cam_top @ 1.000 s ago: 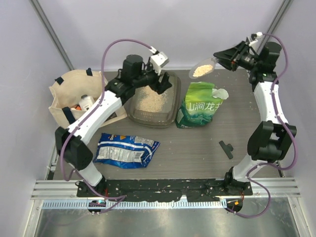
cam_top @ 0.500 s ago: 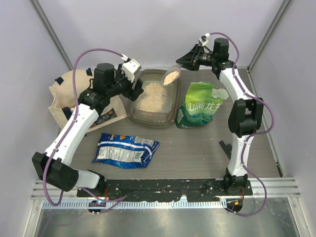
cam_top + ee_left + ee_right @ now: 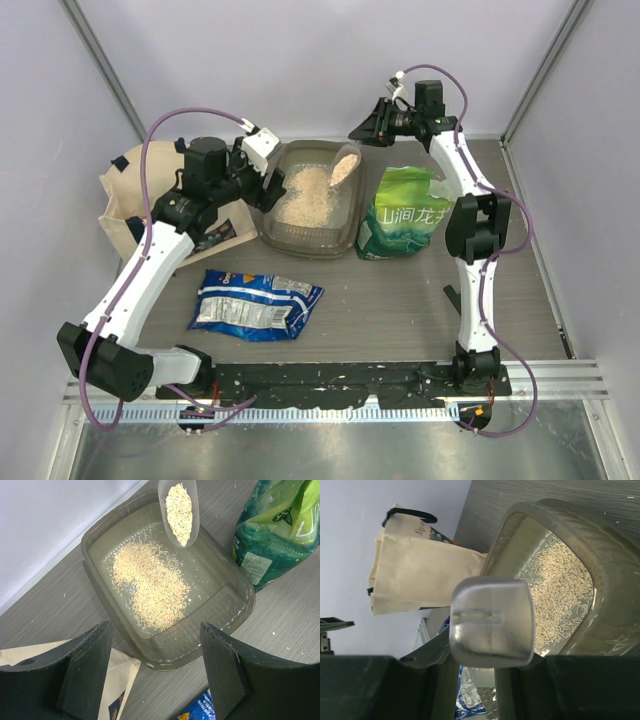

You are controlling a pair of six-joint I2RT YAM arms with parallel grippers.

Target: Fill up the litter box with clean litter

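The smoky grey litter box (image 3: 310, 246) sits at the back middle of the table with a loose heap of tan litter (image 3: 300, 196) in it. My right gripper (image 3: 372, 128) is shut on a clear scoop (image 3: 346, 165) filled with litter, tilted mouth-down over the box's right rear part. My left gripper (image 3: 265, 188) is open and empty at the box's left edge. In the left wrist view the box (image 3: 95, 575), heap (image 3: 150, 587) and scoop (image 3: 179, 510) show beyond the open left gripper (image 3: 156, 630). The right wrist view shows the scoop's back (image 3: 492, 622) above the box (image 3: 580, 525) and litter (image 3: 560, 595), held by the right gripper (image 3: 490, 680).
A green-and-white litter bag (image 3: 405, 212) stands right of the box. A beige tote bag (image 3: 150, 195) stands at the left. A blue crinkly packet (image 3: 255, 303) lies in front of the box. A small black piece (image 3: 459, 302) lies at the right front.
My right arm swung left and brought the filled scoop from beyond the green bag over the box, tilting it down. My left gripper drew back from over the box to its left edge.
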